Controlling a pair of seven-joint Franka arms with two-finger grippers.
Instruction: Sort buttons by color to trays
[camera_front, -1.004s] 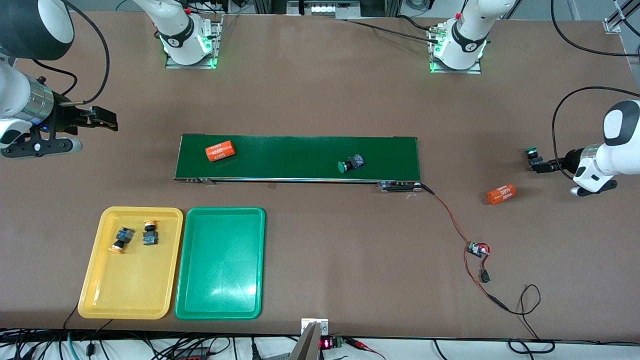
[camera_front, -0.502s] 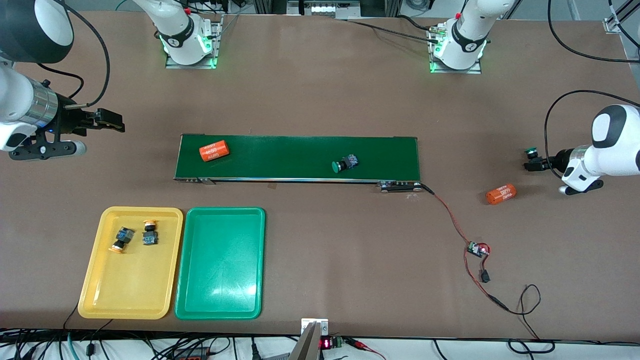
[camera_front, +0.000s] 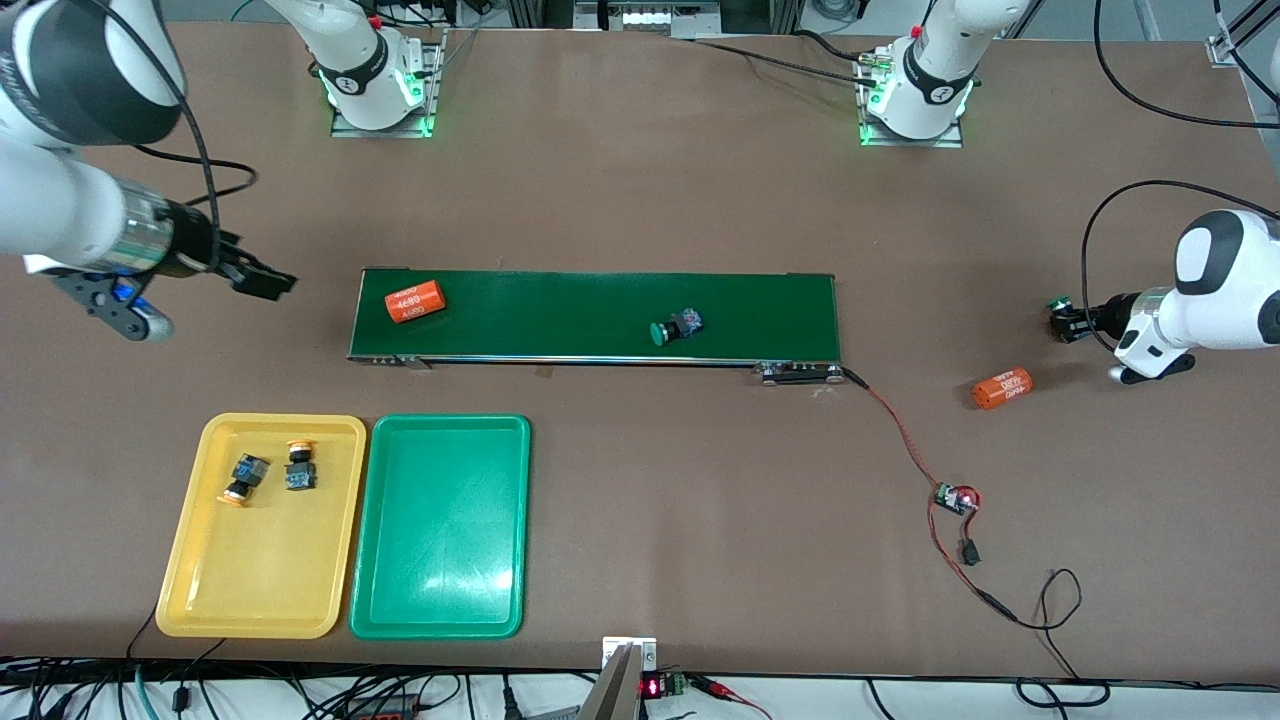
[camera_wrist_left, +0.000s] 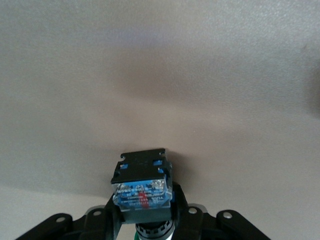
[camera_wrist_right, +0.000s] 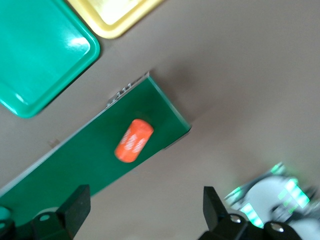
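Observation:
Two yellow-capped buttons lie in the yellow tray. Beside it, the green tray holds nothing. A green-capped button lies on its side on the conveyor belt. At the left arm's end of the table, my left gripper is shut on another green-capped button; in the left wrist view its blue-and-black body sits between the fingers of the left gripper. My right gripper hangs open and holds nothing, over the table off the belt's end at the right arm's side.
One orange cylinder with white print rides the belt near its end toward the right arm. Another lies on the table near the left gripper. A small circuit board with red wires trails from the belt's other end.
The left gripper's fingers closed on the green-capped button. The right gripper moved toward the belt's end. The belt carried the orange cylinder and the green-capped button toward the right arm's end.

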